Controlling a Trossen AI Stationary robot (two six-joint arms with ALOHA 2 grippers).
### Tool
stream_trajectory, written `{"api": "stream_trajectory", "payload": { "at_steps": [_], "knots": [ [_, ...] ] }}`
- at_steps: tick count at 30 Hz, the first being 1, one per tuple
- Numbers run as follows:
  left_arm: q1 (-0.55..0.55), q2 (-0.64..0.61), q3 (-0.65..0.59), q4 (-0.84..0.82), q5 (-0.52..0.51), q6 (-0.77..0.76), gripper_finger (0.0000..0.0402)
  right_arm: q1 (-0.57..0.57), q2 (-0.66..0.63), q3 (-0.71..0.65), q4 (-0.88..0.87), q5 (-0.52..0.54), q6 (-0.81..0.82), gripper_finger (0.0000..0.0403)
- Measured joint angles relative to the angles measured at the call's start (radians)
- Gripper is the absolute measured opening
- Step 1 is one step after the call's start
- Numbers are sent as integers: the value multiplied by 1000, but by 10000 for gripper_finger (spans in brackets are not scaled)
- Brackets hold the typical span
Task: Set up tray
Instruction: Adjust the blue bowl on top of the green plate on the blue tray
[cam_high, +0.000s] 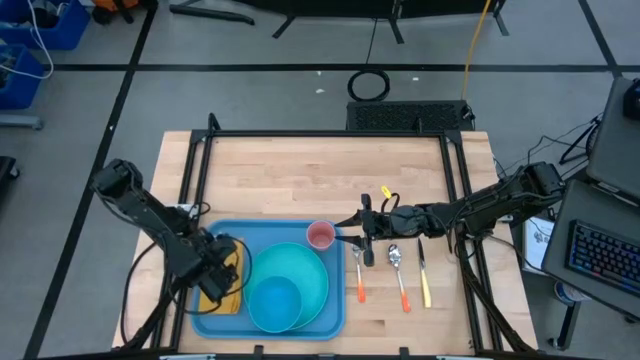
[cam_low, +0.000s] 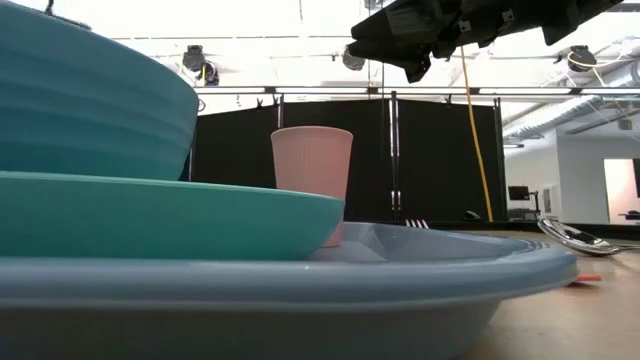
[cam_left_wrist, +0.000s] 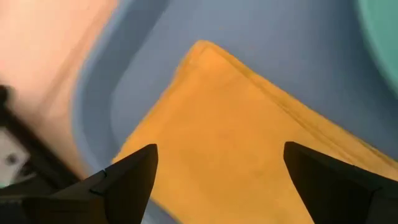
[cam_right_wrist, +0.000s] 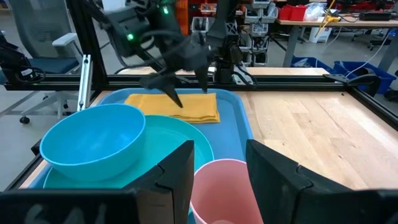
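While the light-blue tray (cam_high: 268, 318) lies on the near-left part of the wooden worktop (cam_high: 300, 180), the left pincer (cam_high: 222, 270) hangs low over the tray's left end, its two fingers (cam_left_wrist: 127, 177) spread wide and released above a folded yellow cloth (cam_left_wrist: 236, 143) that rests flat on the tray floor; the fingers straddle the cloth from above without closing on it. A round teal plate (cam_high: 312, 290) fills the middle and right of the tray, and a blue bowl (cam_high: 274, 303) sits on the plate toward its near side. A small pink cup (cam_high: 320, 236) stands upright at the tray's far-right corner, just beside the plate's rim. The right pincer (cam_high: 362, 228) reaches in from the right and sits above and just to the right of that cup; in the right wrist view its fingers (cam_right_wrist: 180, 171) stand on either side of the cup's rim, partly parted, and whether they press on the cup I cannot tell. On the bare worktop right of the tray lie an orange-handled fork (cam_high: 359, 276), an orange-handled spoon (cam_high: 399, 275) and a yellow-handled knife (cam_high: 424, 278), side by side and apart from the tray.
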Motion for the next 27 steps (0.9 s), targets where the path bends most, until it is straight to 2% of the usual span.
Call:
{"api": "stream_trajectory", "payload": {
  "at_steps": [5,10,14,19,27],
  "knots": [
    [-43,0,95,-18,-88,-16,351,0,0,0,0,0,0,134],
    [-110,-1,182,92,-147,133,351,0,0,0,0,0,0,134],
    [-162,-2,233,204,-116,241,351,0,0,0,1,0,0,134],
    [-189,6,235,450,-103,430,351,0,0,0,0,0,0,134],
    [-173,81,190,870,92,611,351,0,0,0,0,0,0,134]
  ]
}}
